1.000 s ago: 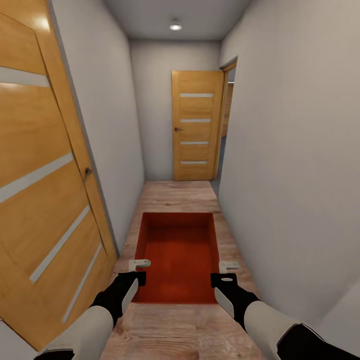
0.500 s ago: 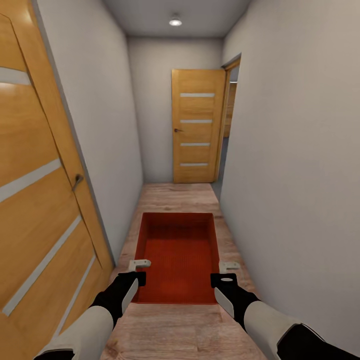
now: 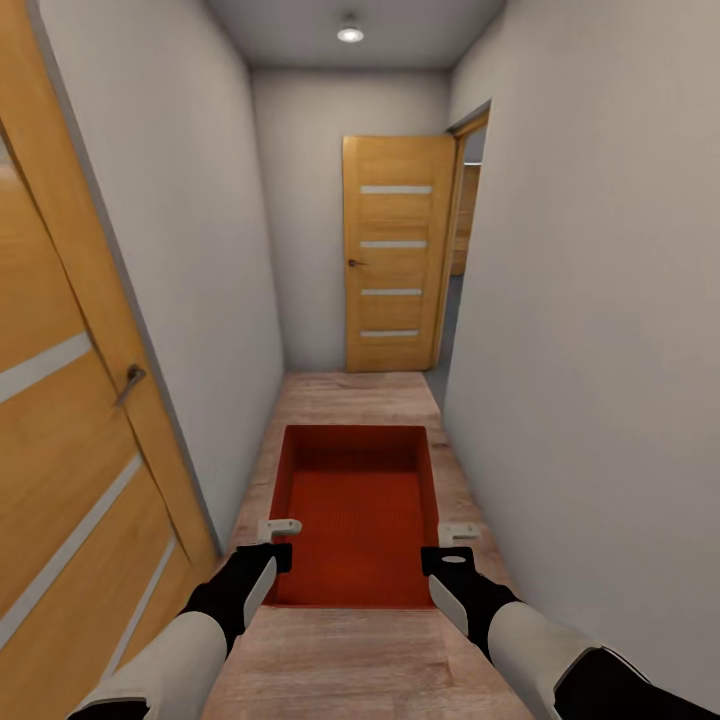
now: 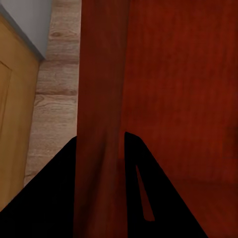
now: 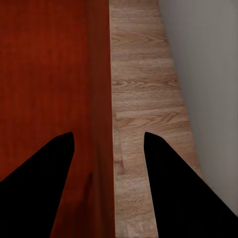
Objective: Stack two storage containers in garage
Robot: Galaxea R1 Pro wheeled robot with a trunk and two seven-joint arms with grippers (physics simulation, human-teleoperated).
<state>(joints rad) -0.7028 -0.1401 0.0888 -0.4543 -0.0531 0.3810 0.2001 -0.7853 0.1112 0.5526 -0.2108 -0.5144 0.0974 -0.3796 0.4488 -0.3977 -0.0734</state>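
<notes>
Orange-red ribbed bin, one only, carried out in front of me over the wood-plank hallway floor. My left gripper is clamped on its left wall, my right gripper straddles its right wall, apparently gripping. It looks stiff, light, maybe slick plastic; side walls are the sensible hold. Two wooden doors: one ahead, one left.

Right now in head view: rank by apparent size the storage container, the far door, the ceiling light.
1. Storage container: looks largest, only slightly ahead of the far door, and it is held between left gripper and right gripper.
2. Far door: stands farther away.
3. Ceiling light: clearly smallest.
</notes>
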